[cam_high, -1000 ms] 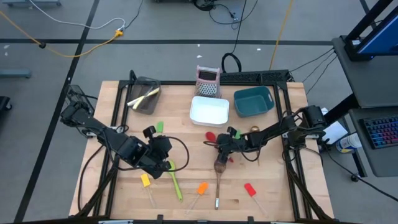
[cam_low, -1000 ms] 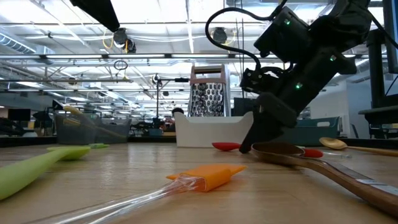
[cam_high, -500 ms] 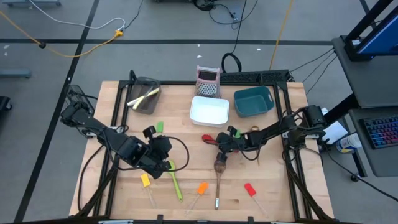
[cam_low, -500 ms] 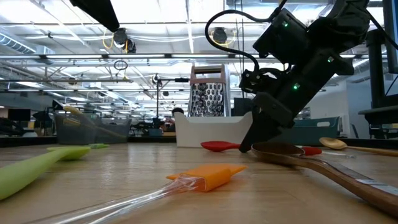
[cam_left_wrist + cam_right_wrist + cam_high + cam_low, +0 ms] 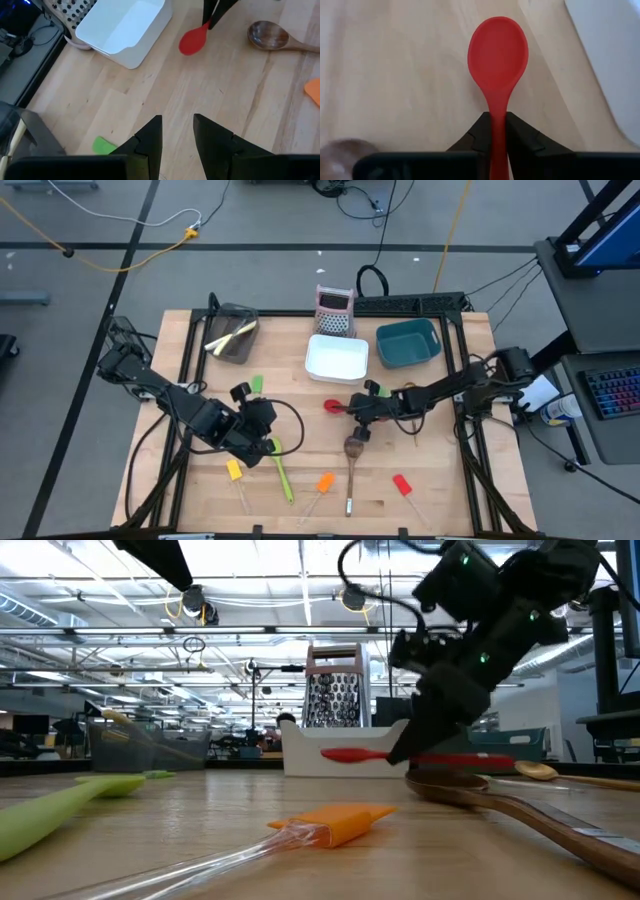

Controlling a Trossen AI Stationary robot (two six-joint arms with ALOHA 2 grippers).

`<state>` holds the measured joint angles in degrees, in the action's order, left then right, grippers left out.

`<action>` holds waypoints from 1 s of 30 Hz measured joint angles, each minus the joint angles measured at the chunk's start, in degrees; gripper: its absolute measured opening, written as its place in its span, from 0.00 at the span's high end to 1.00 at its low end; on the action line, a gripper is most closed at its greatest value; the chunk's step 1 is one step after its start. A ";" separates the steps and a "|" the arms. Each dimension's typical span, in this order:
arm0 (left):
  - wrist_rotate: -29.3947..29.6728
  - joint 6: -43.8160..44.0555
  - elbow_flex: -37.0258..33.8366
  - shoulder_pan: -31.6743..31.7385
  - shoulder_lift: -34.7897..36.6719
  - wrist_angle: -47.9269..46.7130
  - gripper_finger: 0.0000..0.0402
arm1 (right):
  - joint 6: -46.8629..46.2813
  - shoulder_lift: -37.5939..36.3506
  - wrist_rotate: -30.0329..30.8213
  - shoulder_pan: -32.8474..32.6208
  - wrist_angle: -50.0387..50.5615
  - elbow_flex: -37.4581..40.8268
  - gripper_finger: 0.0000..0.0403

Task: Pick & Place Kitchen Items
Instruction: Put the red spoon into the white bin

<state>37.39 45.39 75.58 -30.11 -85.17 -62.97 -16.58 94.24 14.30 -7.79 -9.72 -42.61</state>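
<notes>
At table centre, right gripper [image 5: 352,406] pinches the red spoon [image 5: 333,405] clear of the wood, carry stage; next likely toward the white bin [image 5: 336,358] at 12 o'clock, while left gripper [image 5: 176,131] waits spread.

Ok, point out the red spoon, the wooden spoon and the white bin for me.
red spoon [image 5: 498,47]: right wrist view, on the bowl.
wooden spoon [image 5: 268,36]: left wrist view, on the bowl.
white bin [image 5: 337,372]: high view, on the near rim.

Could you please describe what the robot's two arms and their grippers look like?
Both arms are dark, jointed, with black cables looping alongside. The left gripper has two black, wedge-shaped fingers. The right gripper has similar dark fingers, and small green lights glow on its arm in the low view.
</notes>
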 joint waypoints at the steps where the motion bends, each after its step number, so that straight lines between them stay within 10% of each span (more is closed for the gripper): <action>1: 0.00 -0.05 0.01 0.00 -0.02 0.11 0.71 | 0.41 -0.63 -0.09 -0.02 0.08 0.00 0.93; 30: 0.07 -0.20 0.00 -0.02 -0.02 0.23 0.71 | 8.35 -4.97 -5.57 -0.02 0.95 -5.31 0.93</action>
<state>37.45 45.19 75.58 -30.13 -85.19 -62.74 -8.23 89.27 8.73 -7.81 -8.76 -47.92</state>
